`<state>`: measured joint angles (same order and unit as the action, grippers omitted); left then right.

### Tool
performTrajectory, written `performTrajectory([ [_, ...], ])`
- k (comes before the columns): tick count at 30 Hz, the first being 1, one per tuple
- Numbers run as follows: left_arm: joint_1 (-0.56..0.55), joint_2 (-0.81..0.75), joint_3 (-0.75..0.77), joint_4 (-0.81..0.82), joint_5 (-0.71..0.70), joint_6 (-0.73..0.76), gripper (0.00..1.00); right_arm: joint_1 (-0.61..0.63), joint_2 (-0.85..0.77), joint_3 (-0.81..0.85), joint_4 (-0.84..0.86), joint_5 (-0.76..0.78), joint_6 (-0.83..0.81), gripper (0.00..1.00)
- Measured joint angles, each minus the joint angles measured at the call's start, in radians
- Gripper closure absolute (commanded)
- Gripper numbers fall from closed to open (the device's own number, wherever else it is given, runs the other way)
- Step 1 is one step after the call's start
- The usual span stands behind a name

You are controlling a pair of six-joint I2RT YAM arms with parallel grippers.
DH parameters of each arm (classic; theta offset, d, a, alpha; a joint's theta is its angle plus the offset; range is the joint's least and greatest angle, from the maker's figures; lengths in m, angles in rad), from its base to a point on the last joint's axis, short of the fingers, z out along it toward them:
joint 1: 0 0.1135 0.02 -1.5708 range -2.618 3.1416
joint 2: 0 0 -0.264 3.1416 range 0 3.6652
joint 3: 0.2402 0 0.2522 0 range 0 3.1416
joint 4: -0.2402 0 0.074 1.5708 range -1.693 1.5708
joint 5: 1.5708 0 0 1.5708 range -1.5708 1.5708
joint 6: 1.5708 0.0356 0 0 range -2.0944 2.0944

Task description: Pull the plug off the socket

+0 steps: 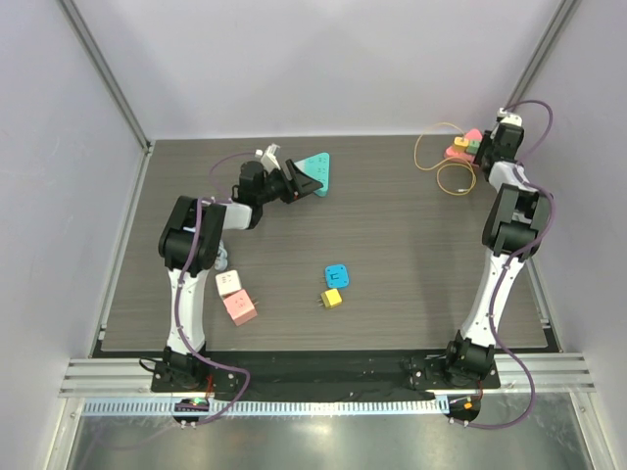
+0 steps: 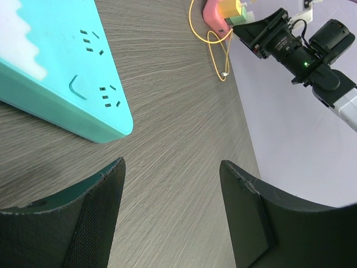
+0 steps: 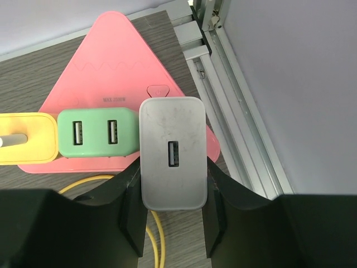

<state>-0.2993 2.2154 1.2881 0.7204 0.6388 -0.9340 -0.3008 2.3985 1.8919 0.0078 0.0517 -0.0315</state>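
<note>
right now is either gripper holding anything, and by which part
The right gripper clamps the grey charger by its two side faces. The left gripper is open, holding nothing.

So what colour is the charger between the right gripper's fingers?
Grey charger, clearest in the right wrist view.

Wood-grain table (image 1: 392, 225), teal power strip (image 1: 318, 168), pink power strip (image 3: 117, 61), yellow cable (image 3: 158, 245)
</note>
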Motion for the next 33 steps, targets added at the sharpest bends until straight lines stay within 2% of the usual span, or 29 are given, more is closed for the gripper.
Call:
performTrajectory([
  [9, 0.002, 0.000, 0.000, 0.001, 0.003, -0.006, 0.31, 0.058, -0.018, -0.052, 0.045, 0.079, 0.021, 0.79],
  [18, 0.020, 0.002, -0.001, 0.023, 0.013, -0.031, 0.31, 0.099, -0.108, -0.172, 0.028, 0.126, 0.080, 0.80],
  [33, 0.025, 0.002, -0.026, 0.037, 0.021, -0.033, 0.30, 0.162, -0.418, -0.572, -0.023, 0.180, 0.243, 0.80],
])
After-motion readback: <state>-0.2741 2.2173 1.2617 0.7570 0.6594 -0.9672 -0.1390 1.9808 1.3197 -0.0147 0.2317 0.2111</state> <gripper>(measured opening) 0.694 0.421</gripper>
